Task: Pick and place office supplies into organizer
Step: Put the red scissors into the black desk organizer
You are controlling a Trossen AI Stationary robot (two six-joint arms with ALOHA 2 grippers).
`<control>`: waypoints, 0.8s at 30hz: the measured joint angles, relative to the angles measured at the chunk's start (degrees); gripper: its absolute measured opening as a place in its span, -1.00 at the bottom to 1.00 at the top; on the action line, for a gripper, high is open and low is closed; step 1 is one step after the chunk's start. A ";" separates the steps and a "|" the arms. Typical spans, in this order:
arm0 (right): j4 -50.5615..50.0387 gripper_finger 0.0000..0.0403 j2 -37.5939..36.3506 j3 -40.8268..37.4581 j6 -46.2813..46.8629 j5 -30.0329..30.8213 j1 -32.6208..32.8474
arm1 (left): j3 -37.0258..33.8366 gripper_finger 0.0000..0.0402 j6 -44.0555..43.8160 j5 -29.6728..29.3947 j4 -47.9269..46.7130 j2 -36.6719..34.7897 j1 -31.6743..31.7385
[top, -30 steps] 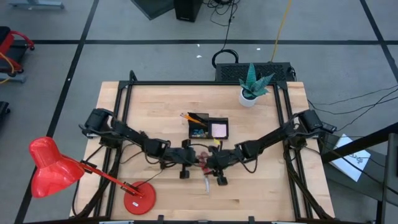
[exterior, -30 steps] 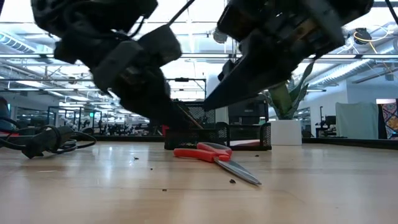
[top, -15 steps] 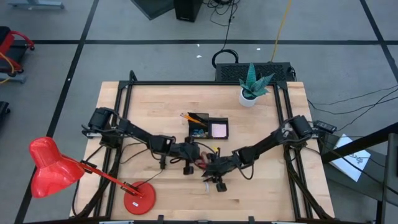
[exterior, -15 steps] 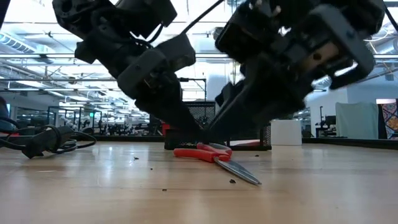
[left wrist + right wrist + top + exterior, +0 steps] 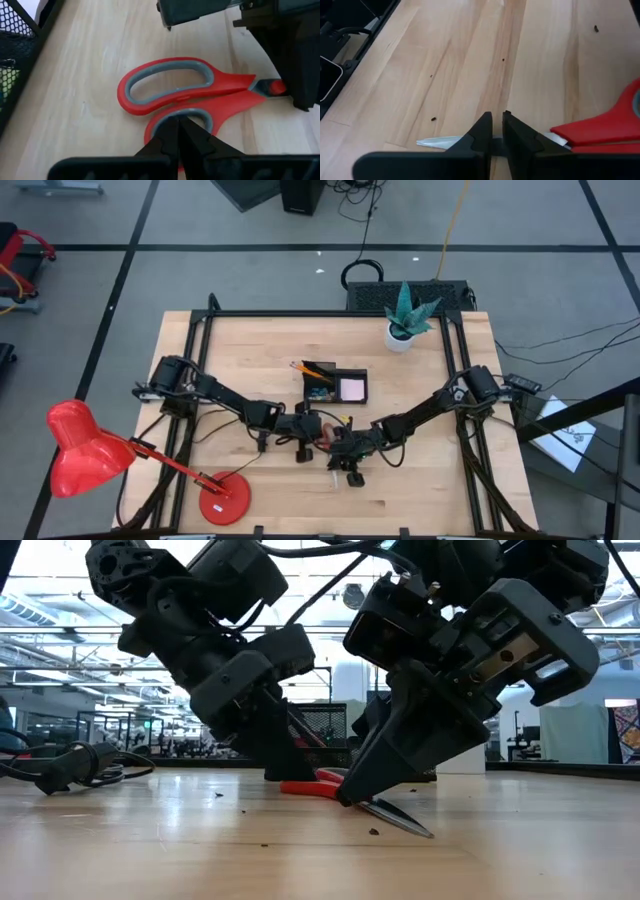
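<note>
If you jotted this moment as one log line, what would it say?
left gripper: shut, tips in scissors' handle loop | right gripper: closing around blades | scissors: flat on table | organizer: behind them

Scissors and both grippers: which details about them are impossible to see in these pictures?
- Scissors: in the high view both grippers cover them; in the low view the right gripper hides the blades' middle.
- Blades: in the right wrist view the fingers straddle them, so contact stays unclear.
- Left gripper: its shut tips hide part of the lower handle loop.
- Organizer: some of its contents are too small to identify in the high view.
</note>
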 joint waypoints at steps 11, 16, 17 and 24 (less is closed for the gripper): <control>-6.11 -0.83 -0.93 0.04 2.38 -0.66 0.00 | -0.11 -0.93 -7.02 -0.57 0.27 0.88 -4.02; -9.92 -0.83 -2.50 -0.02 2.81 -0.94 0.00 | -0.24 -0.96 -9.17 1.46 0.55 0.44 -5.42; -10.02 -0.83 -2.71 -0.04 2.85 -0.86 0.00 | -0.24 -0.97 -9.54 1.51 0.53 0.44 -5.66; -11.31 -0.83 -3.43 -0.09 3.07 0.11 -0.09 | -0.35 -0.93 -10.31 1.69 3.35 0.44 -7.31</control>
